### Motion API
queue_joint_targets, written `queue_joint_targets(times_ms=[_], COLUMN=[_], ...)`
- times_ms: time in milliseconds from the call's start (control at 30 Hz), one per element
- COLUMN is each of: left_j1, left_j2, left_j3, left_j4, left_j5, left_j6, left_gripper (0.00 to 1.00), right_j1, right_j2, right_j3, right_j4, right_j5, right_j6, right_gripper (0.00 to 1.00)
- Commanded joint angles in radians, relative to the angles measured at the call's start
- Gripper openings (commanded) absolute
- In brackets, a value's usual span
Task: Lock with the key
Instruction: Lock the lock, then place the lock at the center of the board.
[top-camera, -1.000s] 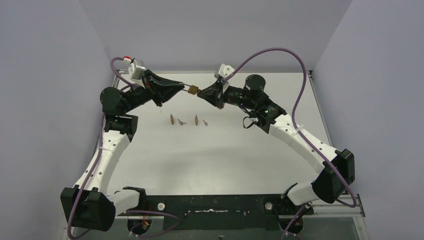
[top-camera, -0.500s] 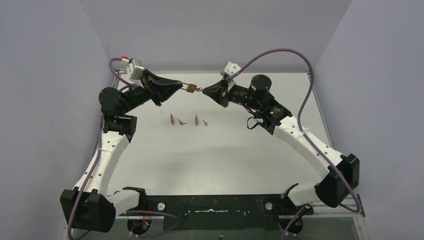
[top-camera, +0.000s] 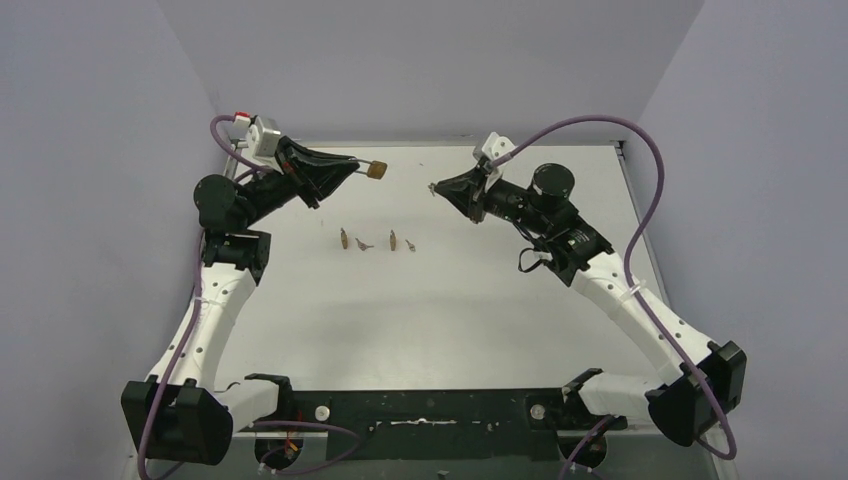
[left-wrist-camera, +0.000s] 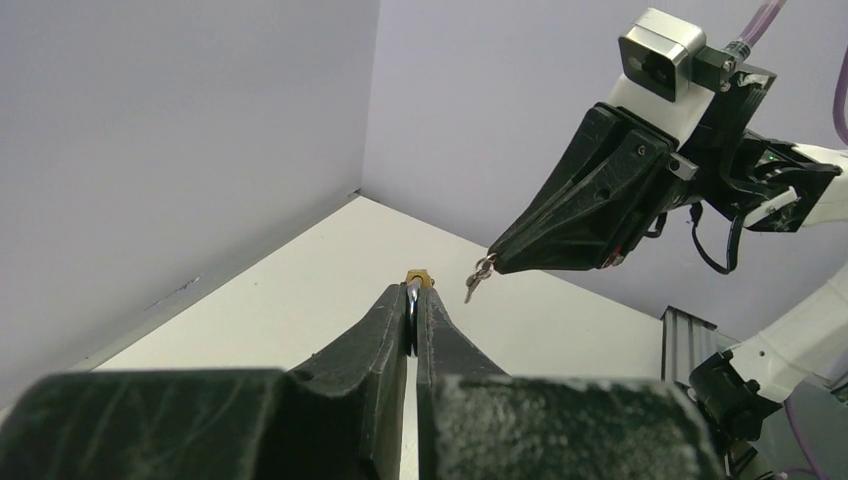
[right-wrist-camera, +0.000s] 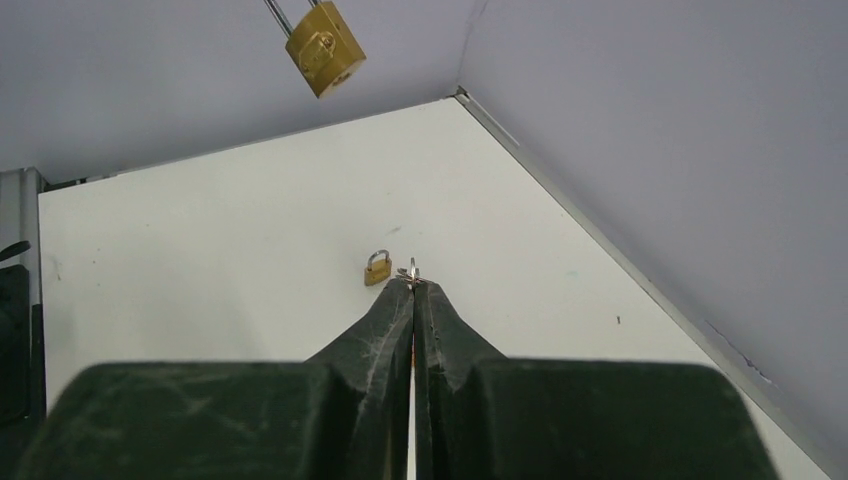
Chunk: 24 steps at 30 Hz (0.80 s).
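Right gripper (top-camera: 437, 187) clamped fully on the key (left-wrist-camera: 478, 278), aloft near the far edge of the desk (top-camera: 420, 320). Left gripper (top-camera: 352, 167) closed on the shackle of the padlock (top-camera: 376, 170), opposite, a clear gap between them. Below that gap, spare padlocks (top-camera: 343, 238) and spare keys (top-camera: 364, 243) lie in a row.

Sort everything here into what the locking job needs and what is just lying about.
In the job: brass padlock, held by the left gripper; key, held by the right gripper.
Lying about: two small padlocks on the table; two small grey pieces beside them, probably keys.
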Motion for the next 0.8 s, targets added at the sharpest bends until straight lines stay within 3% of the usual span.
queue_joint_targets(times_ms=[0, 100, 200, 300, 367, 500, 667, 767], left_j1=[0.006, -0.002, -0.053, -0.171, -0.234, -0.297, -0.466, -0.526], left_j2=[-0.014, -0.001, -0.004, -0.034, -0.028, 0.025, 0.099, 0.159], left_j3=[0.012, 0.010, 0.018, 0.032, 0.053, 0.066, 0.112, 0.143], left_j4=[0.051, 0.057, -0.045, -0.255, -0.364, -0.415, -0.508, -0.528], left_j5=[-0.034, -0.049, -0.110, -0.304, -0.470, -0.651, -0.939, -1.063], left_j6=[-0.005, -0.018, 0.060, 0.270, 0.327, 0.292, 0.384, 0.363], left_gripper=[0.00, 0.00, 0.00, 0.00, 0.00, 0.00, 0.00, 0.00], right_j1=[-0.022, -0.029, -0.032, -0.032, -0.032, -0.032, -0.033, -0.033], right_j2=[-0.096, -0.133, -0.151, -0.149, -0.141, -0.137, -0.135, -0.122], right_j3=[-0.045, -0.077, -0.082, -0.053, -0.027, -0.042, -0.081, -0.088], right_j4=[0.004, -0.024, -0.079, -0.170, -0.224, -0.236, -0.218, -0.228], right_j5=[0.048, 0.091, 0.176, 0.283, 0.340, 0.413, 0.531, 0.582], right_j6=[0.006, 0.006, 0.008, 0.037, 0.054, 0.095, 0.163, 0.197], right_gripper=[0.00, 0.00, 0.00, 0.00, 0.00, 0.00, 0.00, 0.00])
